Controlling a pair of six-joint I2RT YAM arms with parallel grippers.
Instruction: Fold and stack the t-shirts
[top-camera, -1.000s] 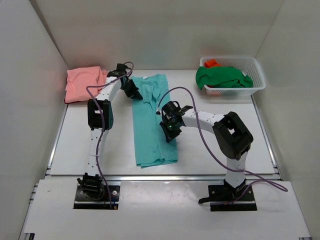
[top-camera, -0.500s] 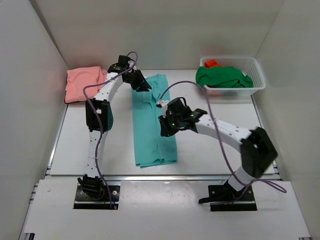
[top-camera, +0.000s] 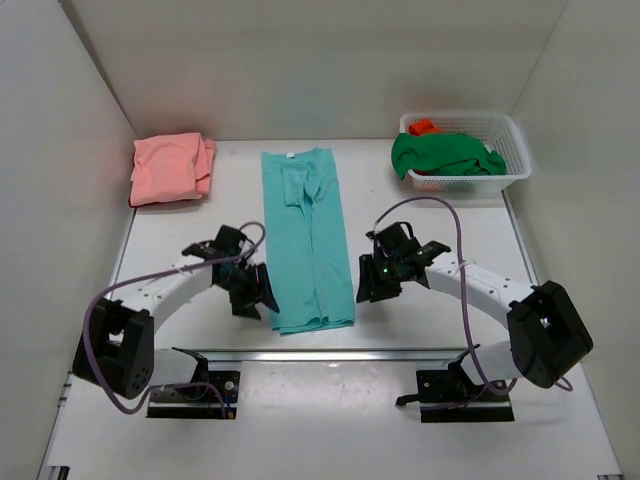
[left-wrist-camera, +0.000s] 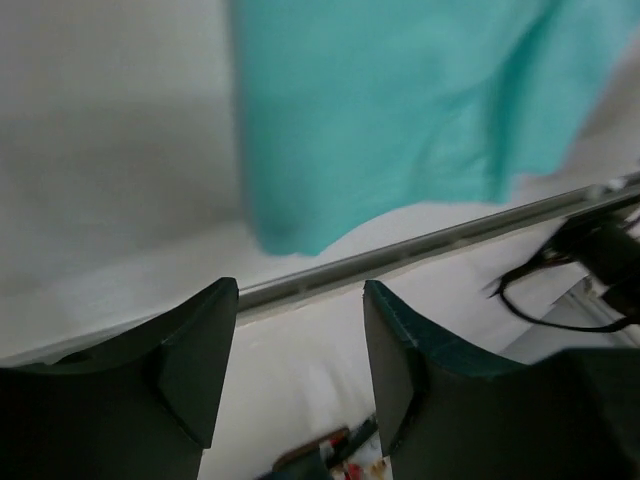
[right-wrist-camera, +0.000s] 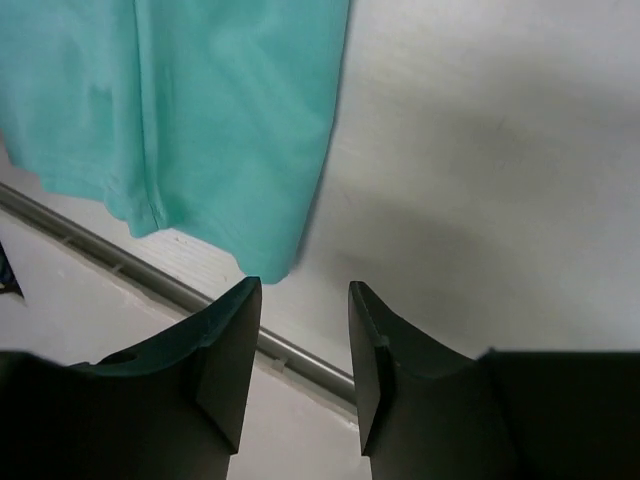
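A teal t-shirt (top-camera: 305, 235) lies in a long narrow strip down the middle of the table, sleeves folded in. Its near end shows in the left wrist view (left-wrist-camera: 400, 110) and the right wrist view (right-wrist-camera: 190, 120). My left gripper (top-camera: 258, 297) is open and empty, just left of the strip's near end. My right gripper (top-camera: 368, 284) is open and empty, just right of it. A folded salmon pink t-shirt (top-camera: 170, 168) lies at the far left. A dark green t-shirt (top-camera: 445, 154) is heaped in the white basket (top-camera: 510, 150).
The basket stands at the far right and also holds something orange (top-camera: 424, 127). A metal rail (top-camera: 330, 354) runs along the table's near edge, just on my side of both grippers. White walls enclose the table on three sides.
Both arms have swung from the far and middle part of the teal shirt back to its near end. The shirt now lies straighter and flatter.
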